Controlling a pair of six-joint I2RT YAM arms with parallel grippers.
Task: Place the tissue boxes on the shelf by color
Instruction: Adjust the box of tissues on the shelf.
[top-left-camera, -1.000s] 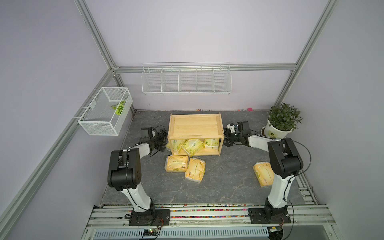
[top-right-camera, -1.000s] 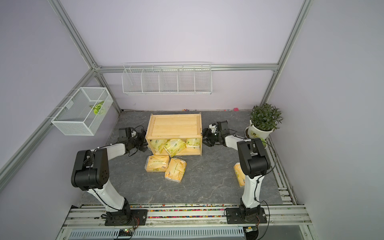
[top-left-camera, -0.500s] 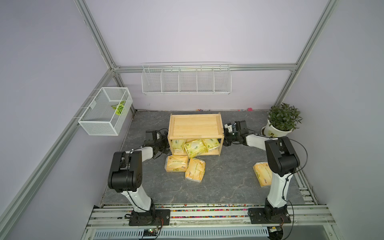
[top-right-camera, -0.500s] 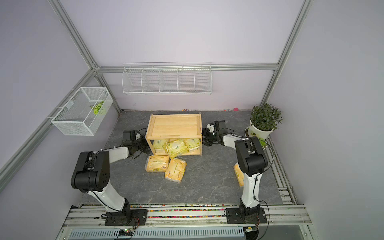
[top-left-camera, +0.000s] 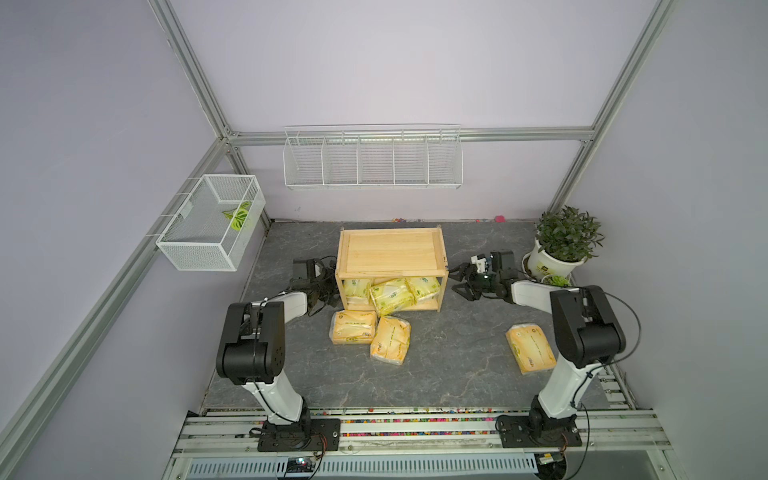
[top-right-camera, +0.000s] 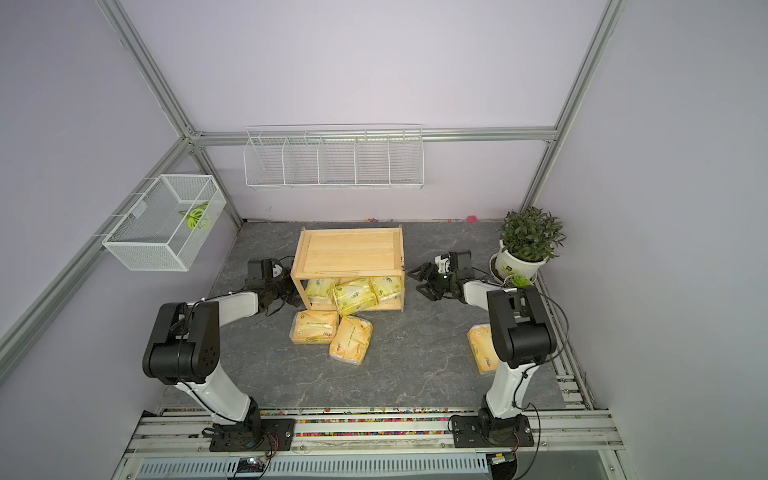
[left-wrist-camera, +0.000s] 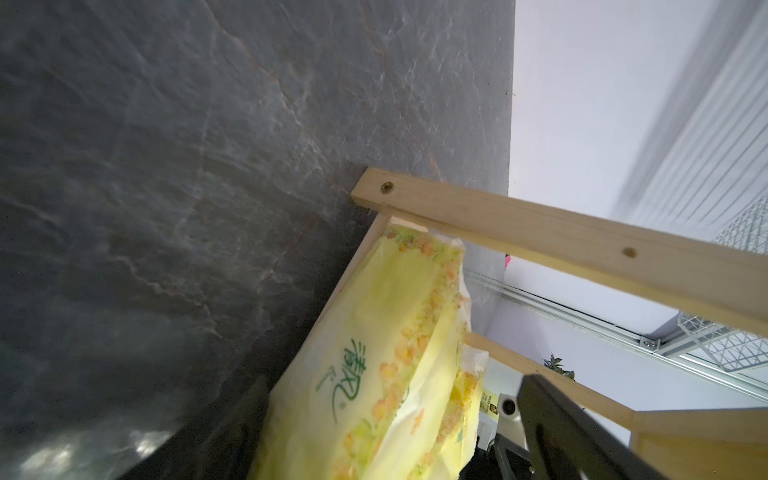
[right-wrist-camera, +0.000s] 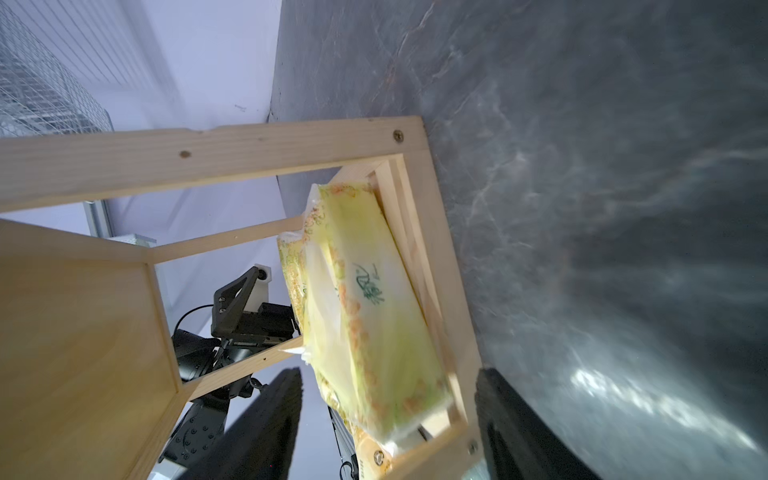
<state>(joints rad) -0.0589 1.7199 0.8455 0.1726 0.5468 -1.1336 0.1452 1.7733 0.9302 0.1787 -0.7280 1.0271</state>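
The wooden shelf (top-left-camera: 390, 251) (top-right-camera: 349, 251) stands mid-table with a bare top board. Its lower tier holds three yellow-green tissue boxes; the middle one (top-left-camera: 392, 295) is tilted. Two orange tissue boxes (top-left-camera: 353, 328) (top-left-camera: 390, 340) lie on the table before the shelf, and another (top-left-camera: 530, 349) lies by the right arm. My left gripper (top-left-camera: 326, 286) (left-wrist-camera: 374, 449) is at the shelf's left side, open, with a yellow-green pack's (left-wrist-camera: 374, 365) end between its fingers. My right gripper (top-left-camera: 461, 282) (right-wrist-camera: 386, 432) is open beside the shelf's right side, facing a yellow-green pack (right-wrist-camera: 365, 299).
A potted plant (top-left-camera: 561, 245) stands at the back right, close behind the right arm. A white wire rack (top-left-camera: 372, 160) hangs on the back wall and a white mesh basket (top-left-camera: 212, 222) on the left wall. The arms' base rail (top-left-camera: 415, 424) runs along the front.
My left gripper has come nearer along the shelf's left side. The right gripper has shifted slightly toward the front. The packs on the lower tier have shifted, the left one further in and the right one now askew.
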